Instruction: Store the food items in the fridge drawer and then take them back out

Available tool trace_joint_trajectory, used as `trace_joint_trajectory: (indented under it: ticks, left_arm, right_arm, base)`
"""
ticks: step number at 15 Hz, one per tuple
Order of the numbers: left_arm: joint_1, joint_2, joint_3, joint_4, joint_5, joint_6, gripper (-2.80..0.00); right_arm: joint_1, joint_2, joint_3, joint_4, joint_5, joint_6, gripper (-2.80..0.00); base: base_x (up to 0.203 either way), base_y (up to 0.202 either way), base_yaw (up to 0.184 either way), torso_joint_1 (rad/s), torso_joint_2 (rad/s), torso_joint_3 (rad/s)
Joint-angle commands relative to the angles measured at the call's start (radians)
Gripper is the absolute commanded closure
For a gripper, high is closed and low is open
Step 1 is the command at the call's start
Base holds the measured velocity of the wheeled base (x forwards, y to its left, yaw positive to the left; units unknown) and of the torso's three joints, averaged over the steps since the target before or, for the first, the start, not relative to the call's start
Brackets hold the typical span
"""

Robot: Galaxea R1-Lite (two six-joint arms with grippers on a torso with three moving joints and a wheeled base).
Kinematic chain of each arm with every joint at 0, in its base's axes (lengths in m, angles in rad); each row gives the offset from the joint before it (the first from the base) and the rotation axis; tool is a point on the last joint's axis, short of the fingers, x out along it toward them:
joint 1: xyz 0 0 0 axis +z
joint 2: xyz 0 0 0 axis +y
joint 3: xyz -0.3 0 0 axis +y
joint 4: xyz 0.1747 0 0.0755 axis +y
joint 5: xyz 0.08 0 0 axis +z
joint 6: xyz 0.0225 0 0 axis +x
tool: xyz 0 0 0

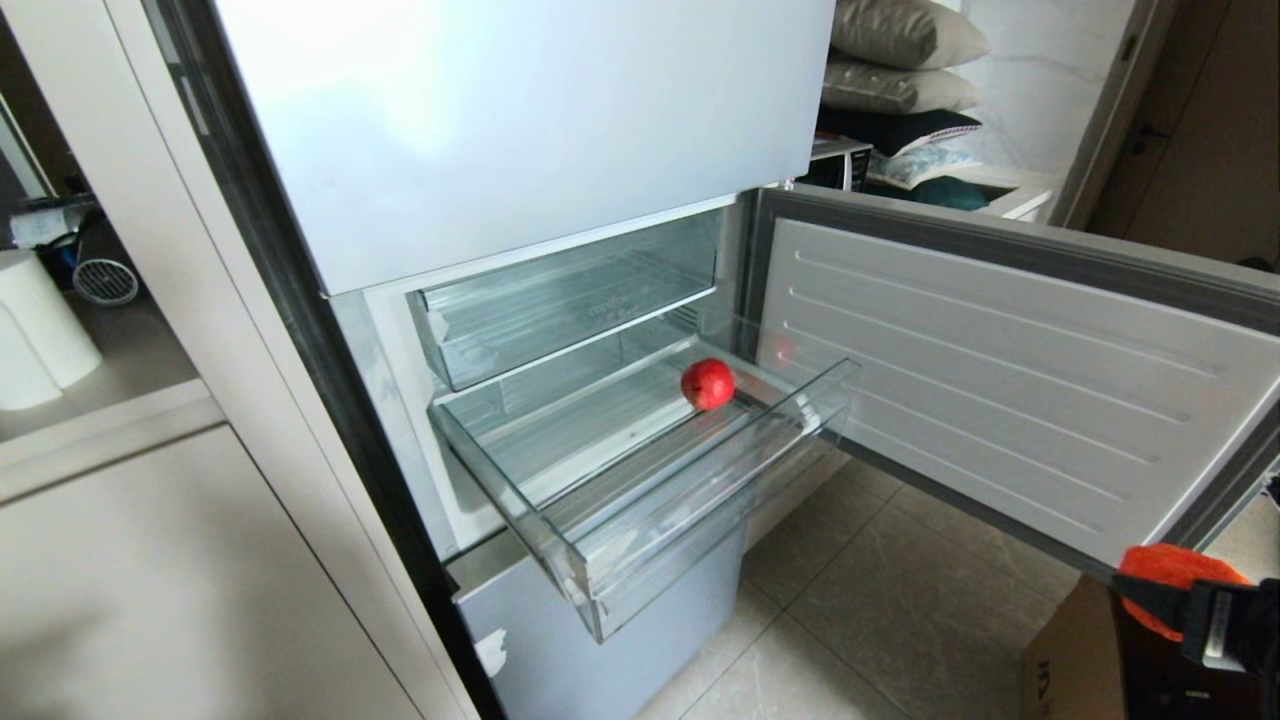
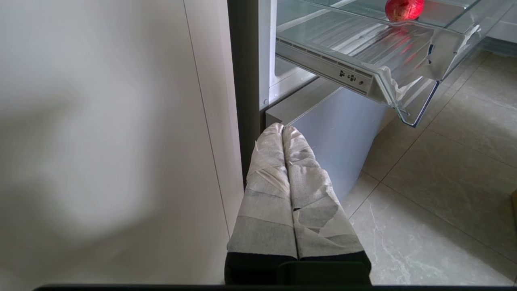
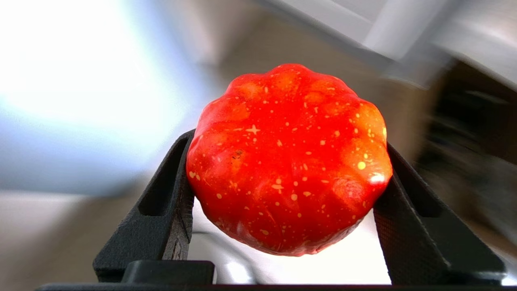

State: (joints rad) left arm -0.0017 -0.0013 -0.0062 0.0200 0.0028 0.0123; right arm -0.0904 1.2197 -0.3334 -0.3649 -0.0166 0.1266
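Right gripper (image 1: 1175, 600) sits low at the right edge of the head view, below the open fridge door (image 1: 1000, 380), fingers clamped on an orange-red ribbed fruit (image 3: 288, 159). In the right wrist view both black fingers (image 3: 169, 210) press the fruit's flanks; it fills the gap and seats well back between them. Grip looks secure.

Fridge drawer (image 1: 700, 520) is pulled out, and a red fruit (image 1: 708, 384) already lies on its ribbed floor toward the back right. So the step in hand is probably storing the second piece.

Advice:
- Come in from above, clear of the thick front lip and the door's lower edge.
- Aim for the bare floor left of and in front of the red fruit, to avoid knocking it.
- Lower until near the ribs before letting go; round pieces are likely to roll along the grooves.
- Keep clear of the upper clear bin (image 1: 560, 300) when lifting out.

Left gripper (image 2: 282, 128) hangs parked beside the cabinet panel (image 2: 121, 141), taped fingers pressed together, holding nothing.
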Motion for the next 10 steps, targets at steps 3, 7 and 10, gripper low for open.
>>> trace_joint_trajectory:
  ticks: [3, 7, 10]
  left_arm:
    - [0.000, 0.000, 0.000, 0.000, 0.000, 0.000, 0.00]
    - [0.000, 0.001, 0.000, 0.000, 0.000, 0.000, 0.00]
    - [0.000, 0.001, 0.000, 0.000, 0.000, 0.000, 0.00]
  right_arm:
    - [0.268, 0.243, -0.220, -0.105, -0.027, 0.137, 0.00]
    - [0.353, 0.543, -0.459, -0.290, -0.028, 0.148, 0.00]
    - [0.398, 0.693, -0.679, -0.366, 0.036, 0.133, 0.00]
  base:
    - [0.000, 0.000, 0.000, 0.000, 0.00, 0.000]
    - [0.000, 0.000, 0.000, 0.000, 0.00, 0.000]
    - [0.000, 0.000, 0.000, 0.000, 0.00, 0.000]
